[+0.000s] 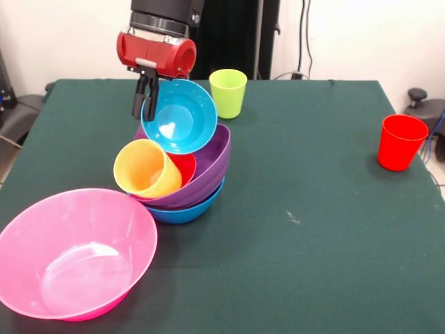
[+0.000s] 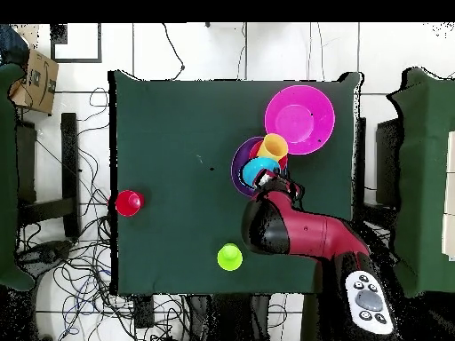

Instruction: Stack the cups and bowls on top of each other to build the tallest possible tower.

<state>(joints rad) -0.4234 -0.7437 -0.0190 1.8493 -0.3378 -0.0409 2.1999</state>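
Atop the tower [image 1: 184, 177], fingers [image 1: 144, 97] pinch the unmarked light blue bowl [image 1: 179, 116].

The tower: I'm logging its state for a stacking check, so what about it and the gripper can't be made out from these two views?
- Front view: the gripper tips sit over the light blue bowl rim; how firm the grip is can't be seen.
- Front view: the purple bowl covers most of the medium blue bowl.
- Overhead view: the arm overhangs the tower, and hides part of the light blue bowl.
- The yellow cup hides the red bowl's interior.

Front camera faces the robot across the table [image 1: 313, 209]; overhead looks straight down.
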